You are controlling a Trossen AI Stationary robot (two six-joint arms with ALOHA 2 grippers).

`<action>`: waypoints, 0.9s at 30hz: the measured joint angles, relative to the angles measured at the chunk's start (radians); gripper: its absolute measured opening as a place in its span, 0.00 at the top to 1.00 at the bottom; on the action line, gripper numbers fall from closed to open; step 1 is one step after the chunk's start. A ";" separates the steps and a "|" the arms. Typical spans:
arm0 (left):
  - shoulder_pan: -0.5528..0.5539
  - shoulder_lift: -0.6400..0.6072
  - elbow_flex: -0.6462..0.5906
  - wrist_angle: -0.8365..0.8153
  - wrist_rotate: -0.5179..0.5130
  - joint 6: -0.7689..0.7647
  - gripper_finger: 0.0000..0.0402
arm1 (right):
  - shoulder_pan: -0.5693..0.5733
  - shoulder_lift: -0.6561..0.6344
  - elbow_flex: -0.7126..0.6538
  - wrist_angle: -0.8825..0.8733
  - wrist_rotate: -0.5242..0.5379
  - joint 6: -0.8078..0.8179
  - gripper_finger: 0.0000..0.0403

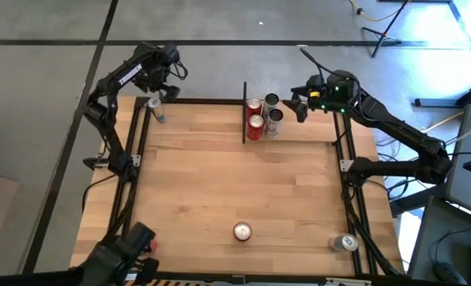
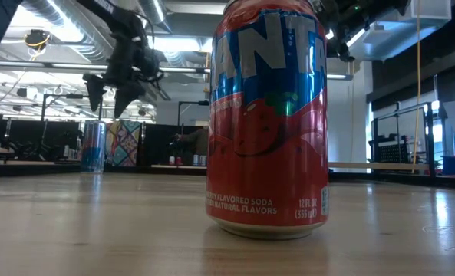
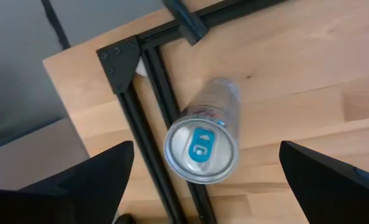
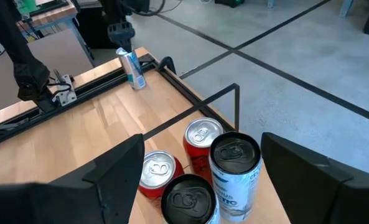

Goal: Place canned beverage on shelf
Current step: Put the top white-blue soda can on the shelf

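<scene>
Left wrist view gives me what overhead can't: a silver can (image 3: 203,142) with a blue tab standing upright on the desk (image 3: 308,68), my left pincer (image 3: 203,180) spread wide above it, gripping nothing. Overhead, upper middle, the shelf (image 1: 245,111) holds four cans (image 1: 264,116); right pincer (image 1: 297,105) hovers beside them, open and empty. Low view's filled by a red Fanta can (image 2: 267,119).
</scene>
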 joint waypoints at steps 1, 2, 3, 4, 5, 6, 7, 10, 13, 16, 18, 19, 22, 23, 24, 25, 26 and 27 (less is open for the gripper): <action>-0.002 0.009 0.000 -0.010 -0.007 0.000 0.02 | 0.000 0.000 0.000 -0.003 0.000 0.000 0.22; -0.003 0.019 0.000 -0.021 -0.013 0.001 0.02 | 0.000 0.000 0.000 -0.006 0.000 0.000 0.22; -0.003 0.028 0.000 -0.028 -0.018 0.003 0.02 | 0.000 0.000 0.000 -0.011 0.000 0.000 0.22; -0.004 0.036 0.000 -0.029 -0.025 0.003 0.02 | 0.000 0.000 0.000 -0.017 0.000 0.000 0.22; -0.006 0.042 0.000 -0.034 -0.028 0.003 0.02 | 0.000 0.000 0.000 -0.021 0.000 0.000 0.22; -0.009 0.046 0.000 -0.039 -0.031 0.002 0.02 | 0.000 0.000 0.000 -0.023 0.000 0.000 0.22; -0.010 0.050 0.000 -0.043 -0.034 -0.002 0.02 | 0.000 0.000 0.000 -0.026 0.000 0.000 0.22; -0.011 0.062 0.000 -0.041 -0.035 -0.005 0.02 | 0.000 0.000 0.000 -0.027 -0.001 0.000 0.22; -0.010 0.074 -0.018 -0.034 -0.036 -0.006 0.02 | 0.000 0.000 0.000 -0.027 0.000 0.000 0.22; -0.010 0.083 -0.062 -0.016 -0.031 0.002 0.02 | 0.000 0.000 0.000 -0.026 -0.001 0.000 0.22; -0.016 0.084 -0.089 0.000 -0.031 0.017 0.02 | 0.000 0.000 0.000 -0.026 0.000 0.000 0.22; -0.021 0.084 -0.097 0.003 -0.034 0.019 0.02 | 0.000 0.000 0.000 -0.026 -0.001 0.000 0.22; -0.027 0.084 -0.120 -0.006 -0.013 0.019 0.04 | 0.000 0.000 0.000 -0.026 -0.001 0.000 0.22; -0.027 0.084 -0.129 -0.008 -0.001 0.019 0.05 | 0.000 0.000 0.000 -0.026 -0.001 -0.001 0.22; -0.026 0.084 -0.140 -0.008 0.006 0.019 0.07 | 0.000 0.000 0.000 -0.026 0.000 -0.001 0.22; -0.025 0.084 -0.151 -0.008 0.011 0.019 0.10 | 0.000 0.000 0.000 -0.026 -0.001 -0.003 0.22; -0.021 0.084 -0.163 -0.008 0.019 0.019 0.12 | 0.000 0.000 0.000 -0.025 0.000 -0.003 0.22; -0.019 0.084 -0.172 -0.009 0.027 0.019 0.15 | 0.000 0.000 0.000 -0.025 -0.001 -0.003 0.22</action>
